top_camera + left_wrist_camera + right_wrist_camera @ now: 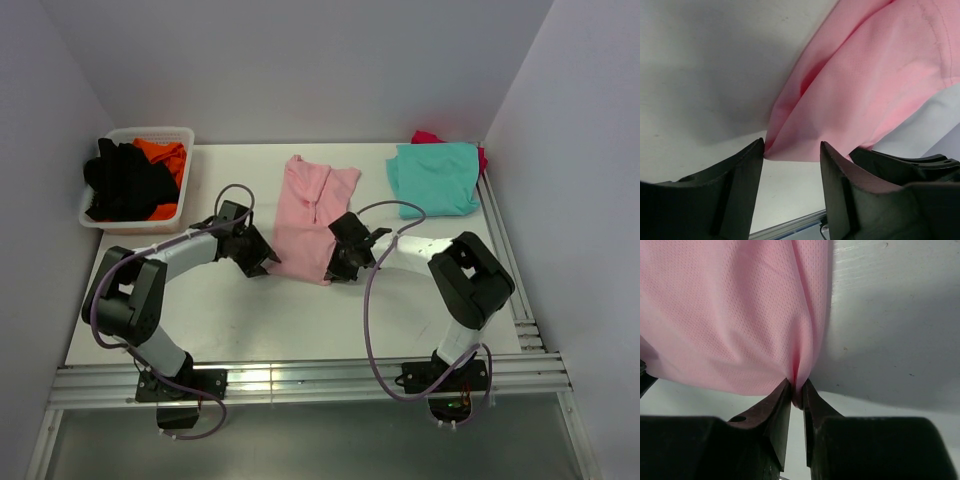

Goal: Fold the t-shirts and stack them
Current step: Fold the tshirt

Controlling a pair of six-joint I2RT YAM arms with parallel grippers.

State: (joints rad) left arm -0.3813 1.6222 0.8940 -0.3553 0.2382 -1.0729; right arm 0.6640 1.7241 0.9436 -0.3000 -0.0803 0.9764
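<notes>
Nearest the arm bases, the right end effector [796, 390] is clamping its two fingers tight on a bunched fold at the near edge of the pink t-shirt [308, 205]. The left end effector [791, 149] is standing with its fingers apart at the shirt's near left corner. That corner is lying between the tips, just against one of them, and is not gripped. The pink t-shirt, roughly folded lengthwise, is lying on the middle of the white counter [230, 320], stretching away from both end effectors. Farther back on the right, a folded teal t-shirt [433, 178] is resting on a magenta t-shirt [428, 137], whose edge is peeking out behind it. At the far left, a white basket [120, 226] is holding a black t-shirt [122, 180] and an orange t-shirt [165, 152].
</notes>
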